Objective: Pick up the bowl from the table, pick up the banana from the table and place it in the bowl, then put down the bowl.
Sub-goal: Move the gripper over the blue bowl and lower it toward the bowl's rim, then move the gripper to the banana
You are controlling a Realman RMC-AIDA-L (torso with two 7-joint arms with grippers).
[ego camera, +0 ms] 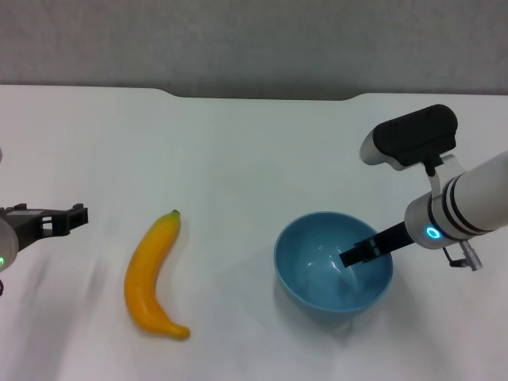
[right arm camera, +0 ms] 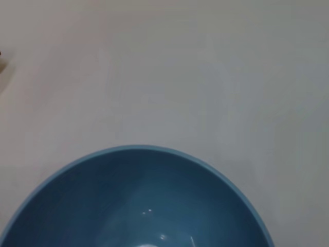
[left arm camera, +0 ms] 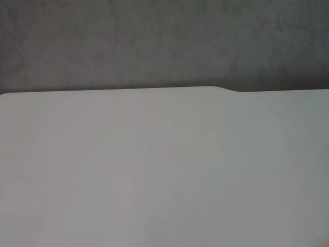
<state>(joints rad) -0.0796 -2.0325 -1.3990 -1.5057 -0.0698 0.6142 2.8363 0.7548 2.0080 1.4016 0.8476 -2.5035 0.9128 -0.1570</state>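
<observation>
Head view showed the white desk (ego camera: 238, 143) filling nearly the whole scene, with a shallow notch cut into its far edge and a grey wall behind it. On the robot's right side the right arm reached in over the desk, its white forearm ringed in black and carrying a small blue light, with a black-topped camera housing above it. The right gripper (ego camera: 357, 254) pointed down into the light-blue bowl (ego camera: 317, 274) from the bowl's right side; one dark finger lay over the rim and ended inside the bowl. How far the fingers stood apart, and whether they pinched the rim, could not be told. The bowl sat at the near right of the desk, its glossy inside holding nothing else.

Left of the bowl and well apart from it lay the banana (ego camera: 152, 274), yellow-orange and gently curved, its dark stem tip pointing away from the robot and its other end nearer the robot. It rested flat on the desk, touched by nothing.

At the far left edge the left gripper (ego camera: 63, 220) hung above the desk, left of the banana and clear of it, with nothing held; its fingers could not be read as open or closed.

Right wrist view looked straight down on the bowl's (right arm camera: 139, 200) rim and blue inside against the bare desk (right arm camera: 164, 72). Left wrist view showed only the desk (left arm camera: 154, 170) and its notched far edge.
</observation>
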